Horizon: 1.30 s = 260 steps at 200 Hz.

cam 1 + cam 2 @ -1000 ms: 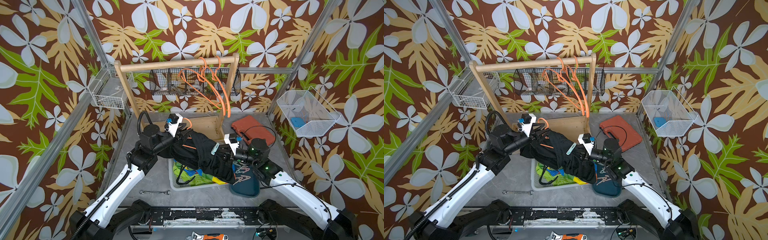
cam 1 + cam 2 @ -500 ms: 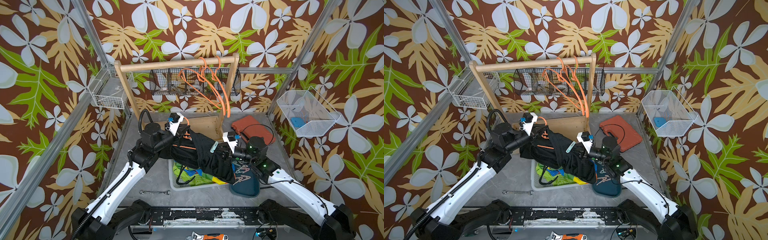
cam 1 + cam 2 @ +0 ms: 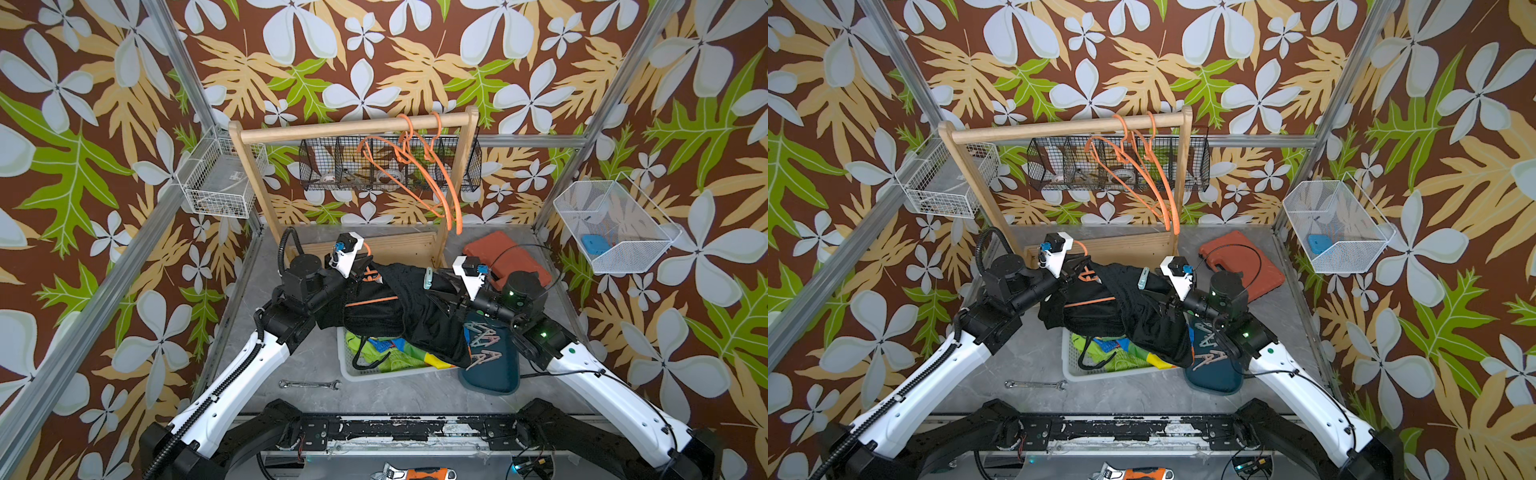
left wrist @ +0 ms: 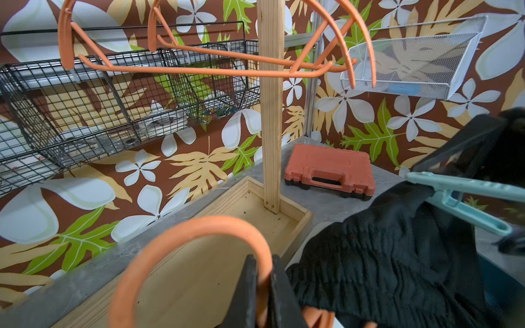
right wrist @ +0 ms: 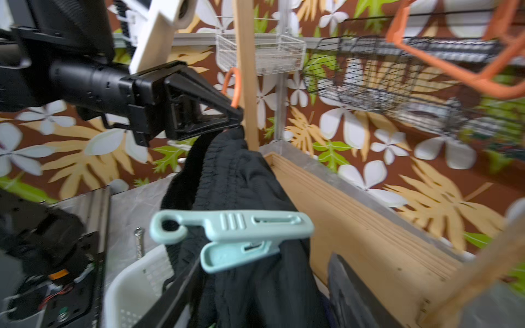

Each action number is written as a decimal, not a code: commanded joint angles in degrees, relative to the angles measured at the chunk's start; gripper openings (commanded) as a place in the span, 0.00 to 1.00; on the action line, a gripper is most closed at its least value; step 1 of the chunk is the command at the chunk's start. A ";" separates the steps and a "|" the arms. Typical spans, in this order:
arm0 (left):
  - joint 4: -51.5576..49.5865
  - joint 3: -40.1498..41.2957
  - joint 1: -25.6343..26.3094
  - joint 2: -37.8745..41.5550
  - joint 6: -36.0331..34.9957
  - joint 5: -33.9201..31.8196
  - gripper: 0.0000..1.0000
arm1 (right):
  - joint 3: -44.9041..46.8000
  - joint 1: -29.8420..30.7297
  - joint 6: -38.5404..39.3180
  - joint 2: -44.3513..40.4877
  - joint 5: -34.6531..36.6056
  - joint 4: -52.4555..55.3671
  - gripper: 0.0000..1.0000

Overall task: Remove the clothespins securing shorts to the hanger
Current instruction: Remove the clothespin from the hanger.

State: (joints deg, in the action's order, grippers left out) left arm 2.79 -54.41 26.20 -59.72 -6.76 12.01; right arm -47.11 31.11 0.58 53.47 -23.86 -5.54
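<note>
Wrench — lying on the counter in front of the white basket, clear of the work.

White basket: holding the lime green and colour-blocked shorts, both off any hanger, so that part looks done.

Teal tray, just right of the basket: carrying a heap of loose clothespins, by my reckoning those already removed.

Black shorts, hanging above the basket on an orange hanger — apparently the last pair. One mint clothespin is clipping the waistband above the basket's right rear corner. Whether another is hiding in the folds, I cannot tell.

Left claw: clamping tight on the hanger's hook above the basket's left rear.

Right claw: gaping wide on either side of the mint clothespin, gripping nothing.

Behind the basket: wooden rack carrying spare hangers, its post standing close behind the pin and likely crowding the approach. Red case lying further right.
</note>
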 commanded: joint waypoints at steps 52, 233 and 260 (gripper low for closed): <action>1.17 0.42 -0.51 -0.42 -0.44 -2.39 0.00 | -2.35 14.66 14.67 -4.04 36.29 10.60 0.77; -1.52 -1.14 -0.76 1.65 0.26 -0.23 0.00 | -17.81 26.16 37.65 12.60 51.93 20.34 0.71; -1.56 -1.21 -0.75 1.54 0.39 0.28 0.00 | -18.43 25.28 38.17 12.77 51.22 19.67 0.65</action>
State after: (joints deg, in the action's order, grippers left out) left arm -0.58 -55.00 25.50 -58.39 -7.40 11.46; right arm -64.79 56.90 38.04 66.06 28.16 15.38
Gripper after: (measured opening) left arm 0.104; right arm 0.674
